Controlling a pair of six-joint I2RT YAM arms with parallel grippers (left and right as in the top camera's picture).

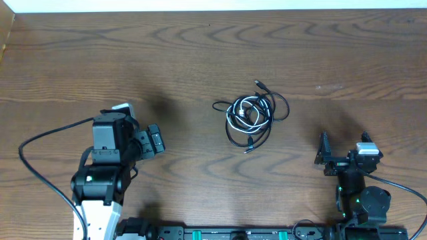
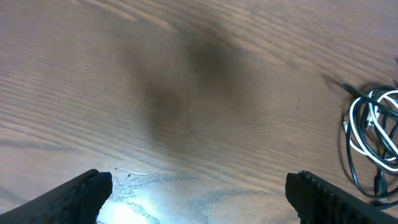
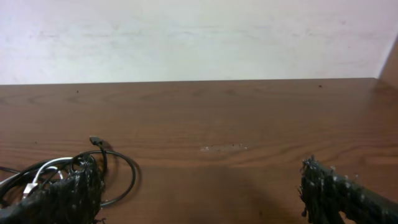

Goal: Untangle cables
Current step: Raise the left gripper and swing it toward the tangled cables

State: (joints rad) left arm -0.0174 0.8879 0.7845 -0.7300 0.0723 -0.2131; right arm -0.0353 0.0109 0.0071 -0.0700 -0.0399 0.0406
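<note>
Black fingers (image 2: 93, 190) of the left end effector (image 2: 199, 190) fill the bottom corners of the left wrist view. They are spread wide with only bare wood between them, so it holds nothing. The cables (image 2: 372, 134) show at the right edge of that view, a knot of black cords with one white cord looped through them, off to the side of the open gap and not inside it.

From overhead, the cables (image 1: 250, 115) lie in one loose coil on the brown wooden surface (image 1: 200, 53), a little right of its middle. A small plug end (image 1: 259, 85) sticks out at the far side of the coil. The left end effector (image 1: 155, 141) sits well apart from the coil, to its left and nearer the robot's base.

Over on the other side, the right end effector (image 1: 325, 155) is likewise opened wide and empty. It stands to the right of the coil and nearer the base, clear of every cord. In the right wrist view its left finger (image 3: 68, 196) overlaps the coil, but overhead shows no contact.
</note>
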